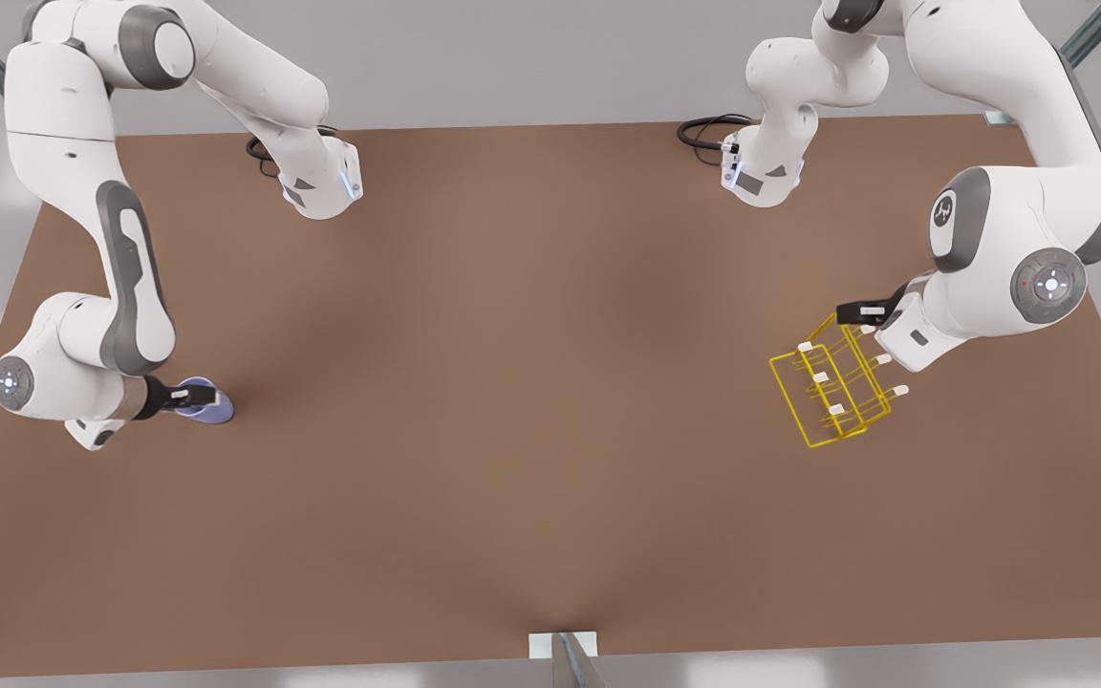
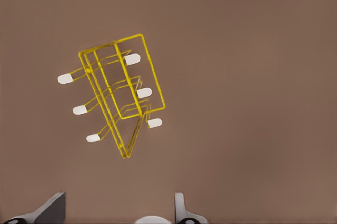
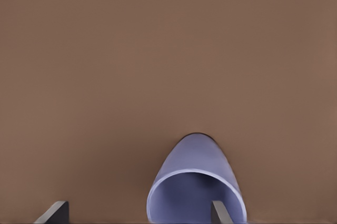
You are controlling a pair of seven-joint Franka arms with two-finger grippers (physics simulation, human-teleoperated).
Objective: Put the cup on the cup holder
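Cup: the cup (image 1: 209,402) sits on the worktop (image 1: 512,401) at the lower left of the front view, well apart from the rack. In the right wrist view the cup (image 3: 197,182) shows its open mouth toward the camera, so it appears to be standing upright.

Cup holder: the cup holder (image 1: 832,387), a yellow wire rack with white-capped prongs, stands on the worktop at the right of the front view. The left wrist view shows the cup holder (image 2: 118,95) bare, with nothing on its prongs.

Right pincer: the right pincer (image 1: 189,396) is down at the cup, fingers apart; one finger (image 3: 220,212) reaches inside the cup's mouth and the other stays outside the wall. No clamp on the rim shows yet.

Left pincer: the left pincer (image 1: 858,312) hangs just above the rack's far edge, fingers (image 2: 180,209) spread and holding nothing; this arm seems to wait.

Step in hand: judging by the layout, this is the grasp of the cup, the first part of the task.

Next move: likely to close on the cup's wall, lift it off the worktop, carry it across to the right of the front view and slip its mouth over a prong. The thin wall may slide if pinched off-centre.
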